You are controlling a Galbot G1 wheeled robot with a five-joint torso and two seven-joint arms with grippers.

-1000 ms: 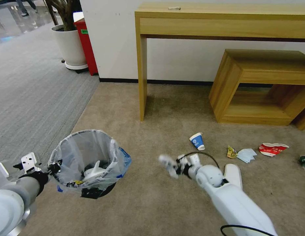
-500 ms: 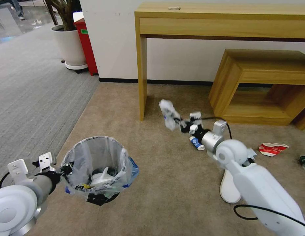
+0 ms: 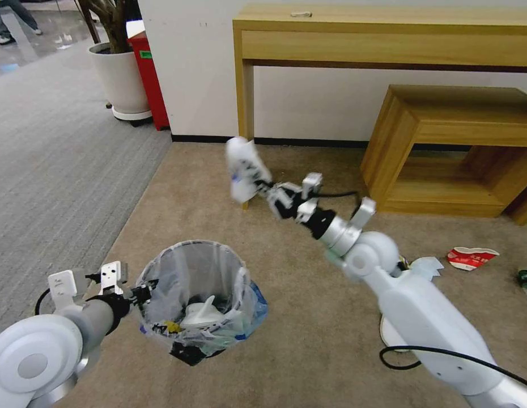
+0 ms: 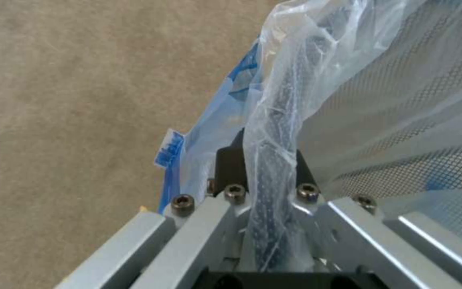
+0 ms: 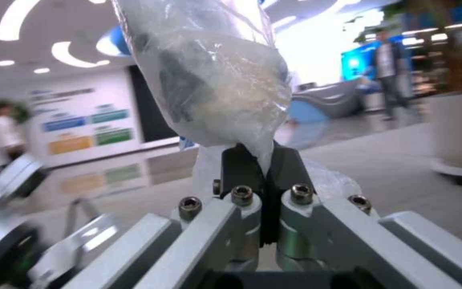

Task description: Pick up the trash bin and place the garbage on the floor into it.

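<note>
Carpet floor [image 3: 309, 340] carries the remaining garbage, including a crushed red-white bowl [image 3: 471, 257]. Round mesh trash bin [image 3: 198, 300], lined with crinkly clear plastic, hangs from the left pincer [image 3: 140, 292], clamped on its rim. Right pincer [image 3: 270, 191] pinches a soft white wrapped piece [image 3: 243, 168] aloft; carrying it over the bin's mouth seems next.

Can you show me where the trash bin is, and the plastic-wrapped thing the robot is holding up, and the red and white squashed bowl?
trash bin [image 3: 161, 266]: head view, near rim.
plastic-wrapped item [image 3: 242, 168]: head view, its middle.
crushed bowl [image 3: 471, 258]: head view, its middle.
</note>
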